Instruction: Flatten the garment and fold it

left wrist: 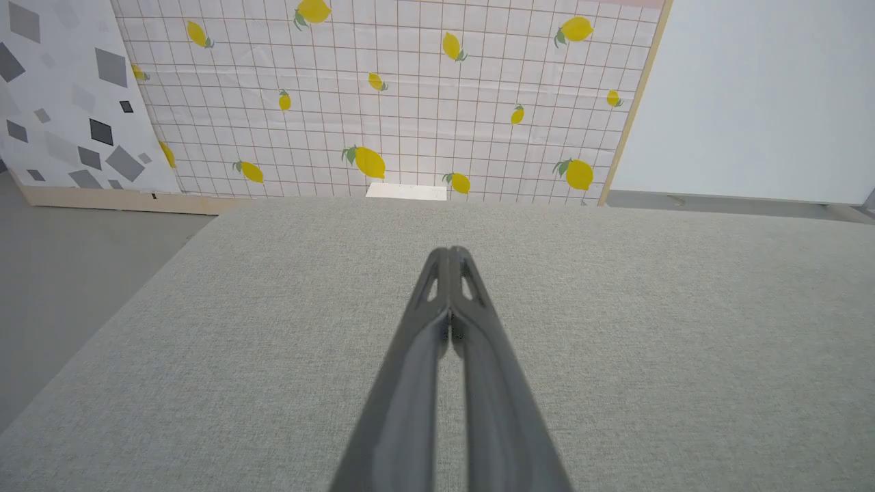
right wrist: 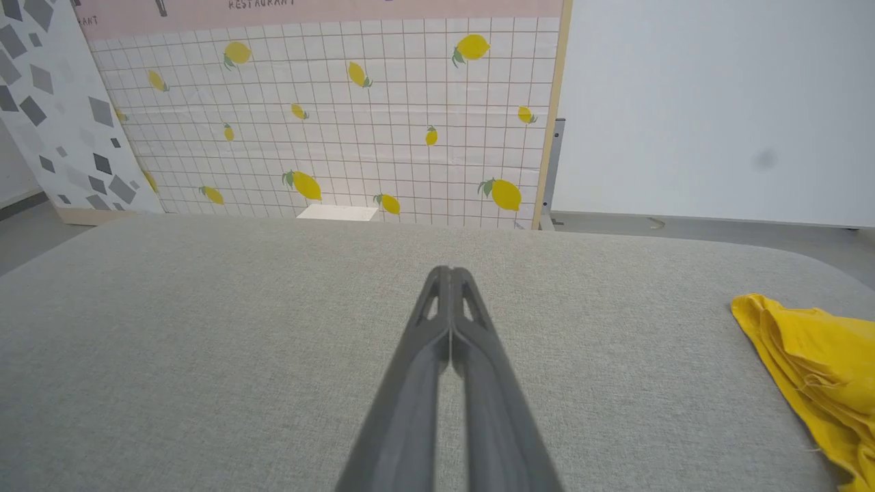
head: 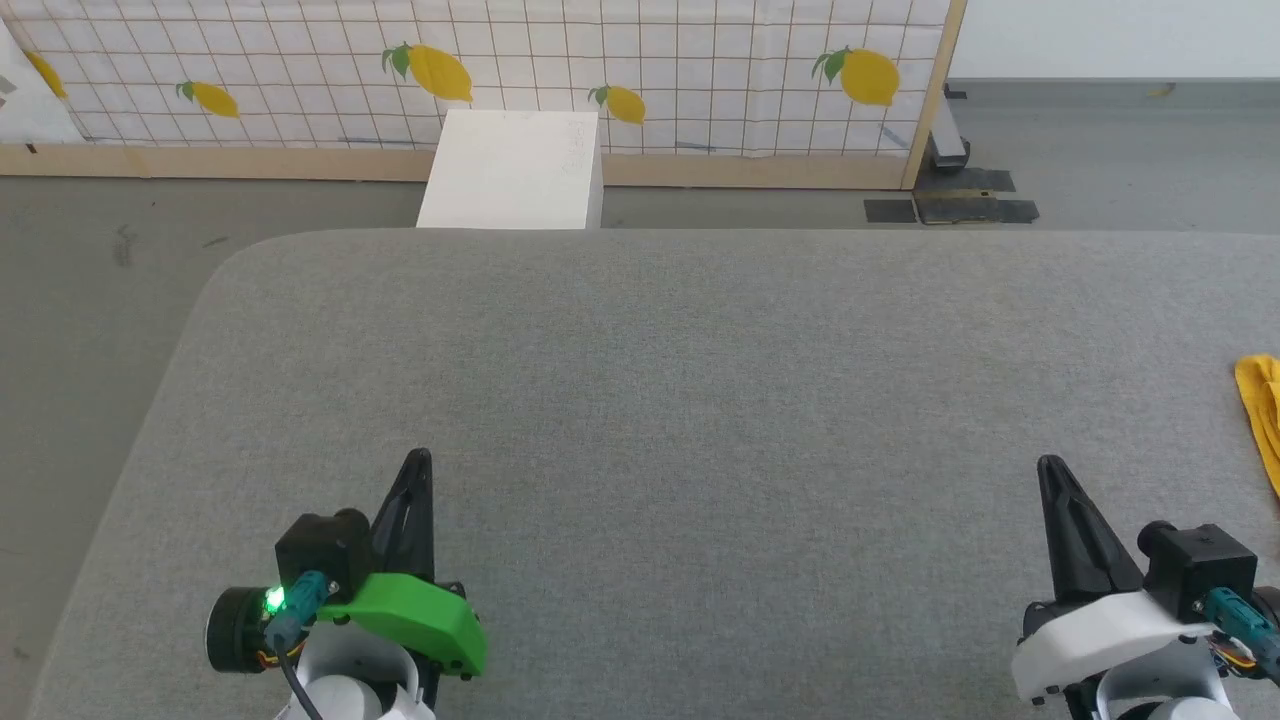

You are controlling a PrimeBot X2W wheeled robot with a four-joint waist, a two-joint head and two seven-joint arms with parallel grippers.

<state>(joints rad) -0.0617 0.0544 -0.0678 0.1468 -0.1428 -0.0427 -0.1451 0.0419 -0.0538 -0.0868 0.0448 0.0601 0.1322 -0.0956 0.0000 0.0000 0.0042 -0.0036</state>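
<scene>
The garment (head: 1262,410) is a bunched bright yellow cloth lying at the right edge of the grey table (head: 700,380); the right wrist view shows its crumpled folds (right wrist: 813,369) at the lower right. My right gripper (head: 1050,466) is shut and empty, hovering over bare table to the left of the garment, its tips (right wrist: 450,272) pressed together. Over the near left part of the table, my left gripper (head: 420,458) is also shut with nothing in it, tips (left wrist: 448,251) touching.
A white box (head: 515,170) stands on the floor just beyond the table's far edge. Behind it runs a lemon-patterned screen (head: 600,70) on a wooden base. Grey floor (head: 100,270) lies to the left of the table's rounded corner.
</scene>
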